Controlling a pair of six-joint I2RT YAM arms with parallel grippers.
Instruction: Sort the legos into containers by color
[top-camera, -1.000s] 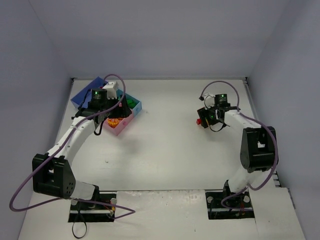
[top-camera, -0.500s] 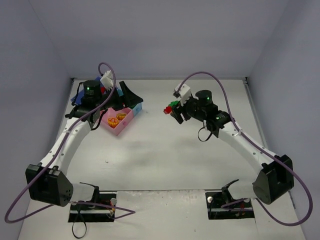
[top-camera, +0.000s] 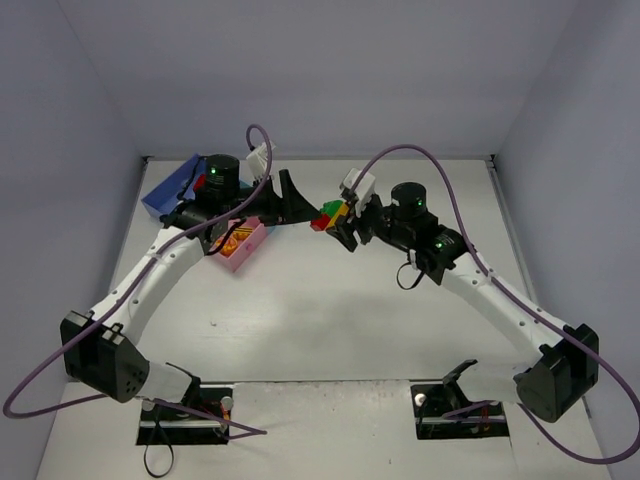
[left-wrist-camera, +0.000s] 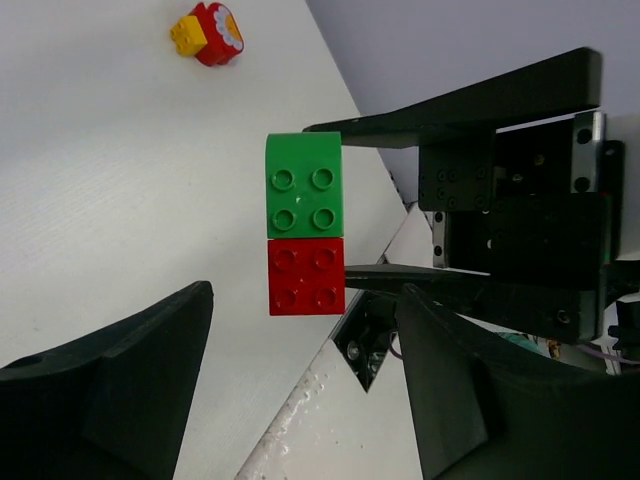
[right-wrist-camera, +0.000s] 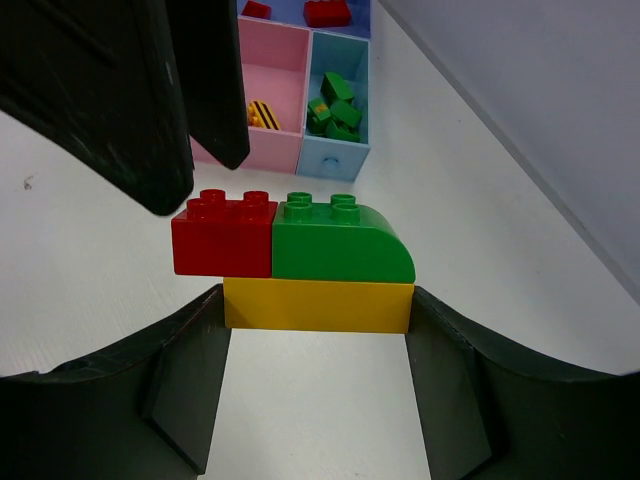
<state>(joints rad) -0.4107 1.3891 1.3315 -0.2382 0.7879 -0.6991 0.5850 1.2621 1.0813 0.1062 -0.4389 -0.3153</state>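
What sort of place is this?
Probably a robotics lab test cell: a left arm and right arm bolted to a white table, plain walls around it, plus a toy brick stack and a sorting tray.

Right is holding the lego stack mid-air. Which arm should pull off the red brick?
Left. The left gripper is open and right beside the red brick. The right gripper is shut on the stack, so it has to keep holding.
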